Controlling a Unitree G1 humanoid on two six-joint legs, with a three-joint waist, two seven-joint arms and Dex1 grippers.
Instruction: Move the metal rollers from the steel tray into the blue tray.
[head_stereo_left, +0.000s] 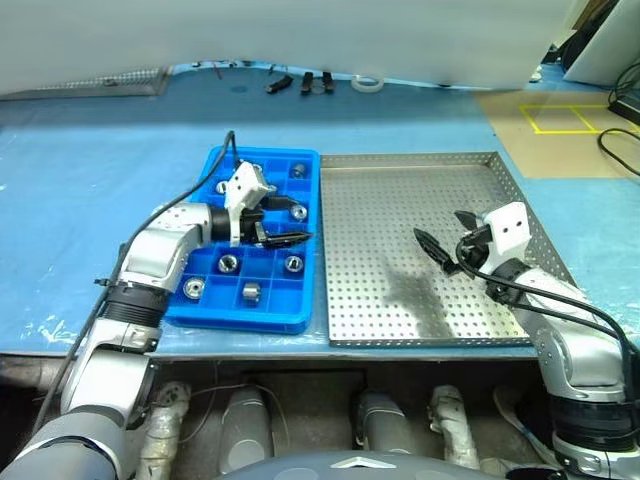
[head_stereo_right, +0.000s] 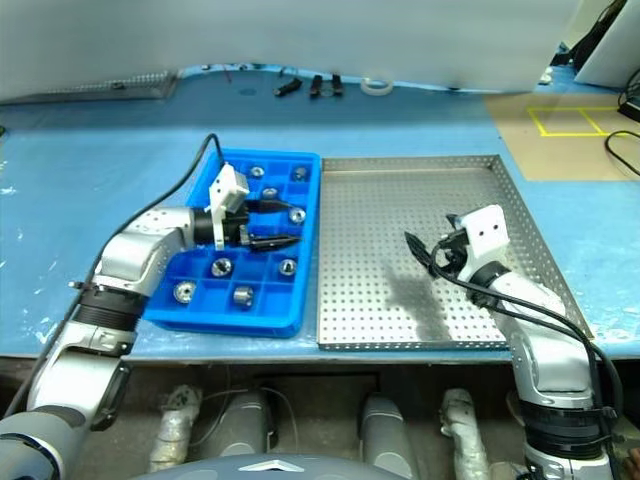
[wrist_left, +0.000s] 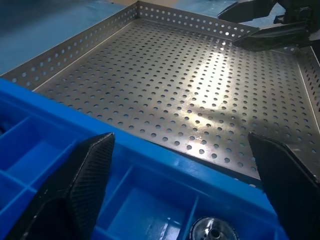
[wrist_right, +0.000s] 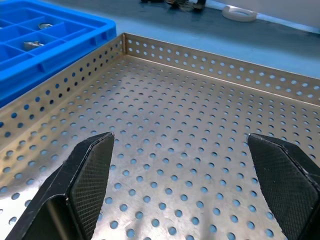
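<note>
Rollers (head_stereo_left: 229, 263) sat in the blue tray (head_stereo_left: 212, 162) under the wide left gripper (head_stereo_left: 285, 222); the right gripper (head_stereo_left: 442, 250) gaped, empty, over the steel tray (head_stereo_left: 420, 160).

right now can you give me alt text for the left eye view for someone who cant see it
A steel tray with a perforated floor sits bare beside a blue tray whose compartments hold several metal rollers. The open left gripper hovers over the blue tray, the open right gripper over the steel tray. Both trays rest on a blue table.
</note>
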